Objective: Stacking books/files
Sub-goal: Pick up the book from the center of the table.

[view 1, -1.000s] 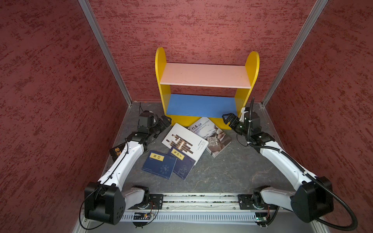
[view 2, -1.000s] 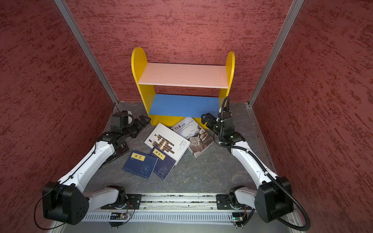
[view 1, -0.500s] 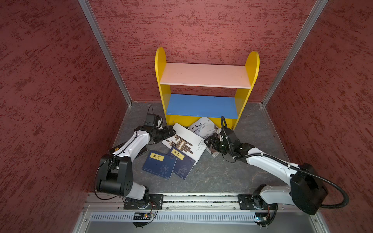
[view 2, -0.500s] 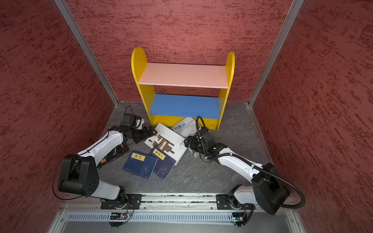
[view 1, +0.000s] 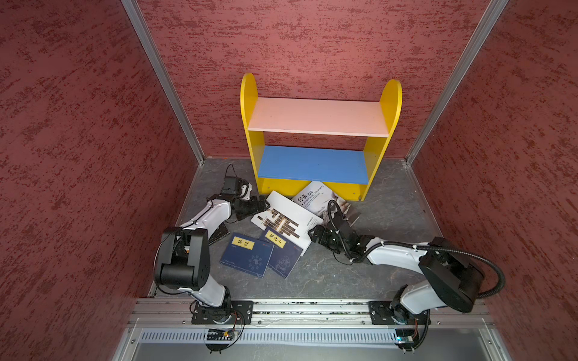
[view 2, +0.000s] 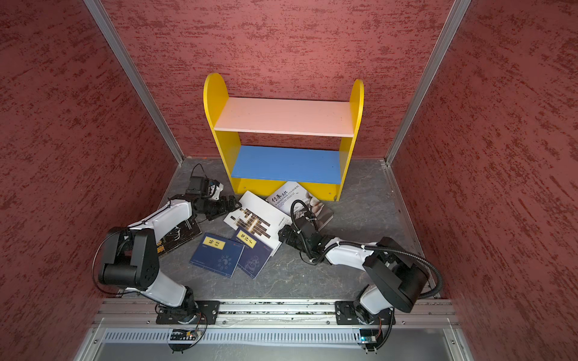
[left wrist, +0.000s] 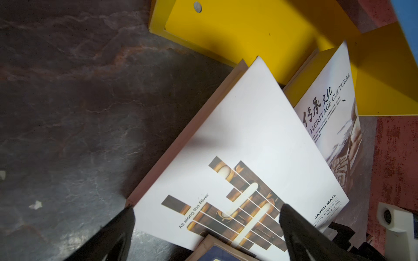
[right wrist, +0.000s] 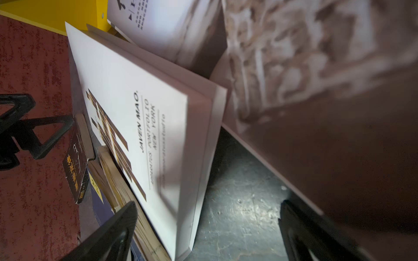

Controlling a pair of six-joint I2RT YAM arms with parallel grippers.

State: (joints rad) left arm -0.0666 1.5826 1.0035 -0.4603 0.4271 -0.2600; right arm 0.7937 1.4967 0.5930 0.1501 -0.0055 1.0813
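**Both grippers open at the white book, nothing held**

The left gripper [view 1: 265, 204] is spread wide and empty at the far left corner of the white book with brown bars [view 1: 287, 215]. In the left wrist view, one finger [left wrist: 126, 217] hangs by that corner over bare desk. The other [left wrist: 291, 217] is over the cover.

The right gripper [view 1: 312, 233] is also wide open and grips nothing. It sits low at the white book's near right edge, in the gap between that book and the grey "Heritage Cultural" book [view 1: 316, 195]. The right wrist view shows bare desk between its fingers, with the white book's edge on one side and the grey book's cover on the other.

All five books lie on the dark stone desk [view 1: 391, 212], none stacked squarely:

- The white book is in the middle, and the grey one is just right of it. The grey book's far corner reaches the foot of the yellow shelf [view 1: 248, 103].
- The two navy books sit nearer. The left navy book [view 1: 247, 254] overlaps the right navy book [view 1: 284, 253], whose far corner meets the white book.
- The black book [view 2: 178, 237] lies far left, partly under the left arm.

Both shelf boards, blue and pink, carry no books.
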